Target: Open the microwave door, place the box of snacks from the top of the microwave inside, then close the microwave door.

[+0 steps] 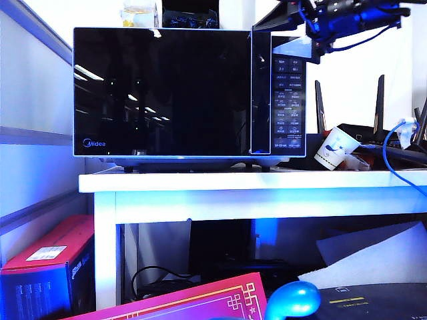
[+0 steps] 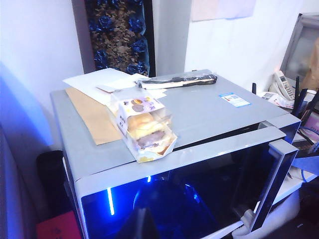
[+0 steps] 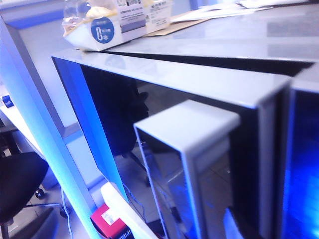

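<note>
door handle (image 3: 192, 164) seen nearest | right gripper (image 1: 319, 48) spread at microwave door (image 1: 162, 92), possibly slipping off | left gripper closed | box of snacks (image 2: 143, 128) could be jolted off.

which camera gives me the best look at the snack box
The left wrist view: the box of snacks lies whole on the microwave top. The exterior view shows only its lower part; the right wrist view shows one end.

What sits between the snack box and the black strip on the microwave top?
Left wrist view: white papers between the box of snacks and the black strip on the microwave top. The left hand is visible at the bottom.
</note>
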`<action>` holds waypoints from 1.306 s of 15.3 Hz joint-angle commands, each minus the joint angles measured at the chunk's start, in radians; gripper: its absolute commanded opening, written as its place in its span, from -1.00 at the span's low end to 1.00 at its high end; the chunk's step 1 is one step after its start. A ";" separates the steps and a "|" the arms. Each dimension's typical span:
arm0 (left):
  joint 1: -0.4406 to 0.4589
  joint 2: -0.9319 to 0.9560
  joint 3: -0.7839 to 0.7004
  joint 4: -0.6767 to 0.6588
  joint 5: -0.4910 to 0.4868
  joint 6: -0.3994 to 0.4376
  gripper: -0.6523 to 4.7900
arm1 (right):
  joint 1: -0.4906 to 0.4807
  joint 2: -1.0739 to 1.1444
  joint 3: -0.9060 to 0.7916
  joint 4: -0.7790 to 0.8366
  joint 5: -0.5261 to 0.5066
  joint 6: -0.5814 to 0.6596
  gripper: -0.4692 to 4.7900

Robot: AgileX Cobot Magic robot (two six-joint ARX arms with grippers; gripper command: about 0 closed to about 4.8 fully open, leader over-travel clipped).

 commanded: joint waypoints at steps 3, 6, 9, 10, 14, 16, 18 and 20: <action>0.002 -0.003 0.004 0.013 0.000 0.003 -0.78 | 0.021 0.002 0.005 0.042 -0.021 0.018 0.85; 0.002 -0.003 0.004 0.013 0.000 0.003 -0.78 | 0.019 0.000 0.026 0.043 -0.135 0.074 0.85; 0.002 -0.003 0.004 0.013 0.000 0.003 -0.78 | 0.019 -0.042 0.036 0.032 -0.187 0.094 0.85; 0.002 -0.003 0.004 0.013 0.000 0.003 -0.78 | 0.019 -0.059 0.036 0.031 -0.201 0.101 0.85; 0.000 -0.003 0.004 0.015 0.005 0.003 -0.78 | 0.019 -0.102 0.036 -0.030 -0.241 0.120 0.80; 0.000 -0.003 0.004 0.015 0.005 0.003 -0.78 | 0.020 -0.102 0.036 -0.074 -0.246 0.120 0.80; 0.000 -0.003 0.004 0.015 0.008 0.003 -0.78 | 0.020 -0.102 0.036 -0.092 -0.263 0.119 0.80; 0.000 -0.003 0.004 0.015 0.023 0.003 -0.78 | 0.007 -0.111 0.036 -0.045 -0.246 0.111 0.80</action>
